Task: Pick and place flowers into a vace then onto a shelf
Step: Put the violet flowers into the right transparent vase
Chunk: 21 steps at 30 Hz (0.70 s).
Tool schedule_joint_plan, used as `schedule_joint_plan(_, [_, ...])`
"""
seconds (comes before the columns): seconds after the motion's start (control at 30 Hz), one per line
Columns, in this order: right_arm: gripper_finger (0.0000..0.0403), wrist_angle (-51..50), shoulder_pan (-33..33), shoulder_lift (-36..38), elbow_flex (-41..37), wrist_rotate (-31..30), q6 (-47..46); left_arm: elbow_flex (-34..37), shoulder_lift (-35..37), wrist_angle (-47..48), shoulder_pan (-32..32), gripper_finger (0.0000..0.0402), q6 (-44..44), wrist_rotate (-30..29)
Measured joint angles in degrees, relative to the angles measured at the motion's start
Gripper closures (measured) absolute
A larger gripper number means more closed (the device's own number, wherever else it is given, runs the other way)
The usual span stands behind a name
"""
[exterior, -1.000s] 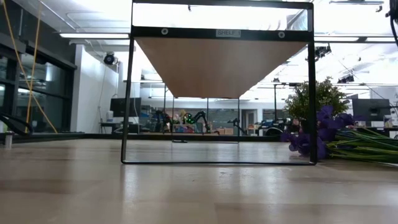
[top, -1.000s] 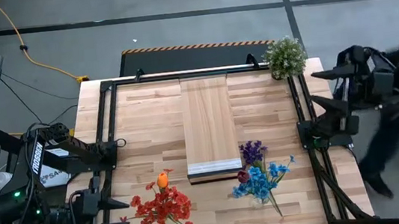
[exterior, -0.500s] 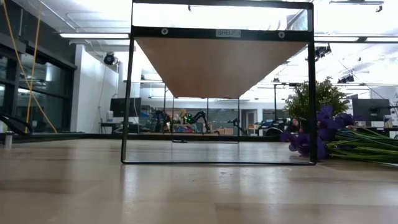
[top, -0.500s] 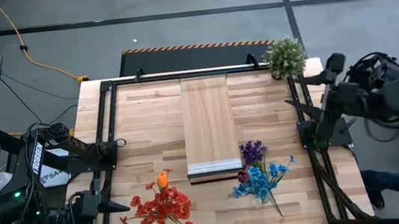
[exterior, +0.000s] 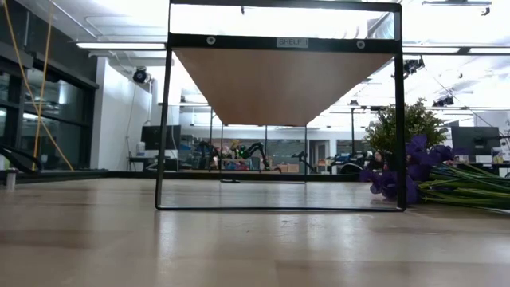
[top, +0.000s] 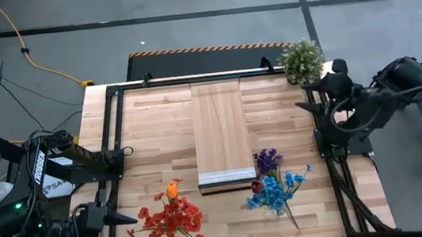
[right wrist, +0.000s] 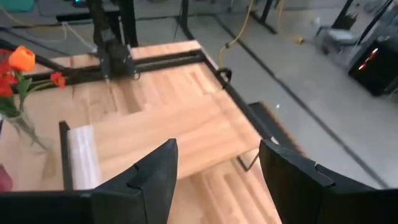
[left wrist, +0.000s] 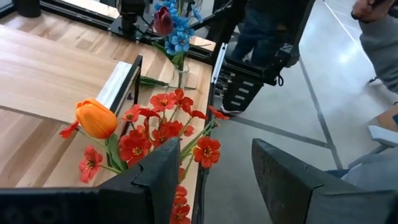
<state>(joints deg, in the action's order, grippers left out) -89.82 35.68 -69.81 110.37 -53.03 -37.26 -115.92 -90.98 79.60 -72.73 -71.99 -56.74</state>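
Shelf [exterior: 284,84] frame has a "SHELF" tag (low view). Flowers [top: 170,216] sit in two bunches flanking its near end. Left gripper [left wrist: 211,180] and right gripper [right wrist: 214,177] both parted, holding nothing.

Left pincer [left wrist: 208,180] raised at near-left edge, fingers apart, empty; right pincer [right wrist: 214,180] raised, fingers apart, empty.

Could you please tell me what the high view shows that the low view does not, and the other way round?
Only the high view shows the red and orange flowers, the blue flowers, and both arms: the left gripper at the table's left edge and the right gripper at its right edge. Only the low view shows the shelf's underside and the room behind. Both show the shelf, the purple flowers and the potted plant.
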Motion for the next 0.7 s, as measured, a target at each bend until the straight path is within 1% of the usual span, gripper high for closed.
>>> schedule_joint_plan(0.1, [0.0187,-0.02,-0.95,0.56,-0.67,2.99,-1.80,0.02,-0.02,0.01,0.00,0.0169,0.44,-0.65])
schedule_joint_plan(0.23, [0.0191,-0.15,-2.56,2.82,-4.33,7.50,-4.62,0.00,-0.02,0.01,0.00,0.0169,1.25,-0.78])
schedule_joint_plan(0.5, [0.0186,-0.20,-4.55,10.48,-16.62,12.92,-14.59,0.00,-0.02,0.00,0.00,0.0169,1.25,-0.84])
schedule_joint_plan(0.7, [0.0189,-0.25,-4.59,15.76,-25.50,17.18,-22.22,0.00,-0.02,-0.01,0.00,0.0169,1.25,-0.86])
